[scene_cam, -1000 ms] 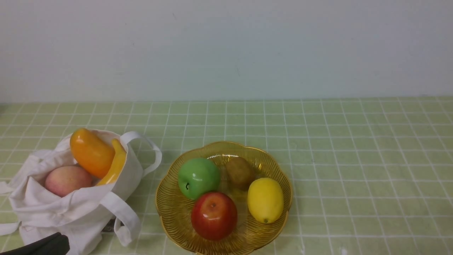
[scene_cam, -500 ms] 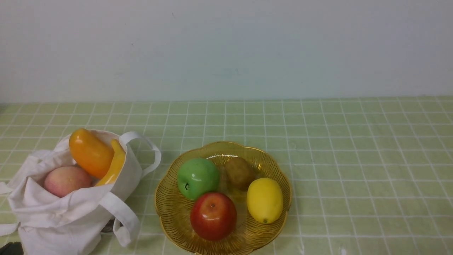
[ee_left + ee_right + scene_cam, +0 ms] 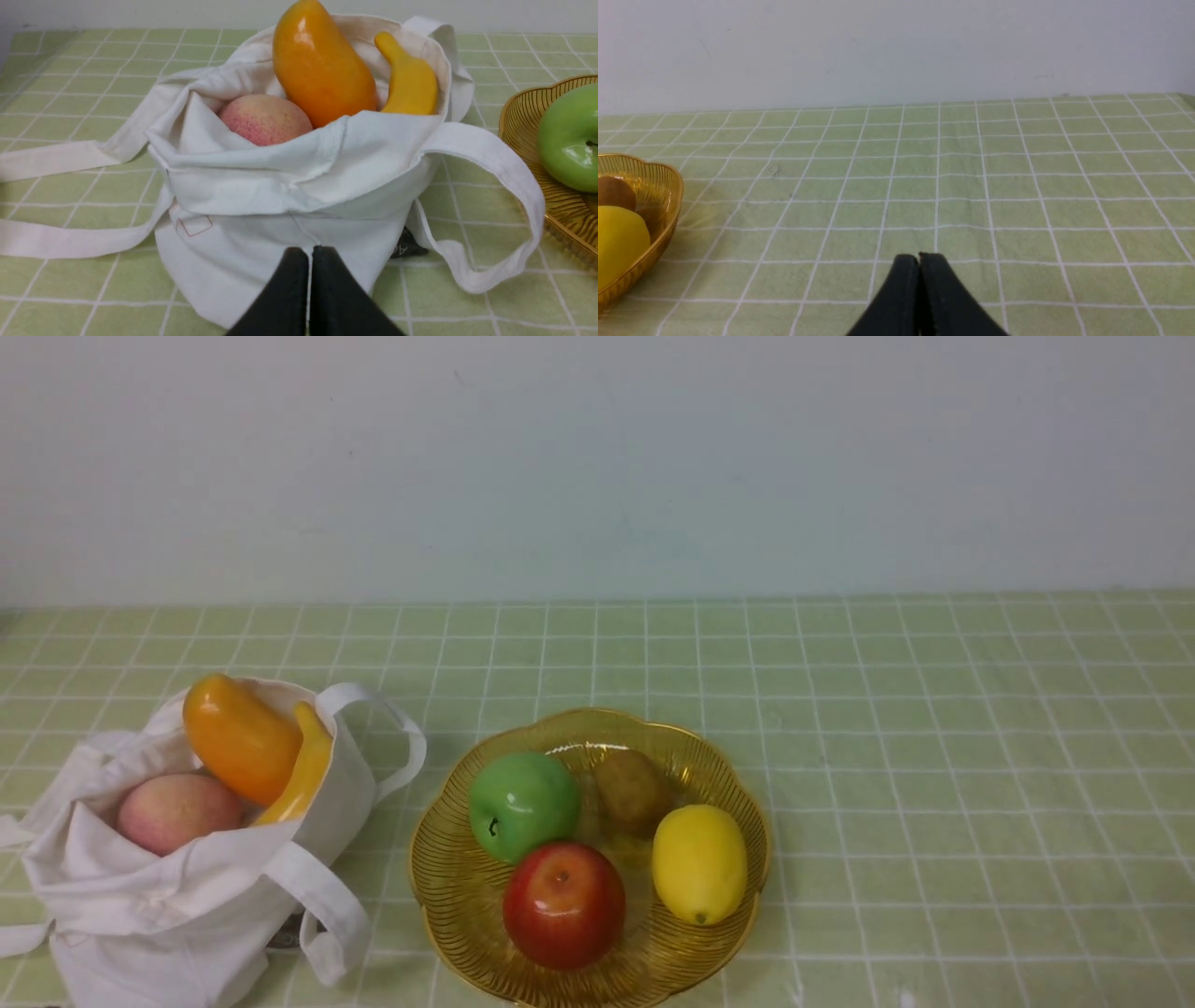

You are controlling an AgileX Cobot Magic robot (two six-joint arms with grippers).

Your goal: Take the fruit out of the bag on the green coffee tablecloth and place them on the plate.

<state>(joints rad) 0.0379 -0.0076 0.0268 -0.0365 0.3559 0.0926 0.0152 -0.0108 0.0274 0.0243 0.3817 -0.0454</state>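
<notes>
The white cloth bag [image 3: 187, 896] stands at the near left on the green tablecloth [image 3: 934, 756]. In it are a pale pink peach [image 3: 177, 812], an orange mango [image 3: 238, 737] and a yellow banana [image 3: 303, 770]; all three also show in the left wrist view: peach [image 3: 264, 119], mango [image 3: 322, 65], banana [image 3: 409, 81]. The red apple [image 3: 563, 903] lies in the amber plate [image 3: 448, 896]. My left gripper [image 3: 309, 254] is shut and empty, just in front of the bag's near side. My right gripper [image 3: 919, 260] is shut and empty over bare cloth, right of the plate. Neither gripper shows in the front view.
The plate also holds a green apple [image 3: 523, 805], a yellow lemon [image 3: 700, 863] and a brown kiwi [image 3: 633, 789]. The bag's loop handles [image 3: 322, 905] hang towards the plate; a small dark tag [image 3: 406, 245] lies under the bag. A pale wall stands behind the table.
The left arm's dark tip, seen at the front view's lower left a second ago, has drawn back out of that view. The bag did not shift. The fruit stayed put.
</notes>
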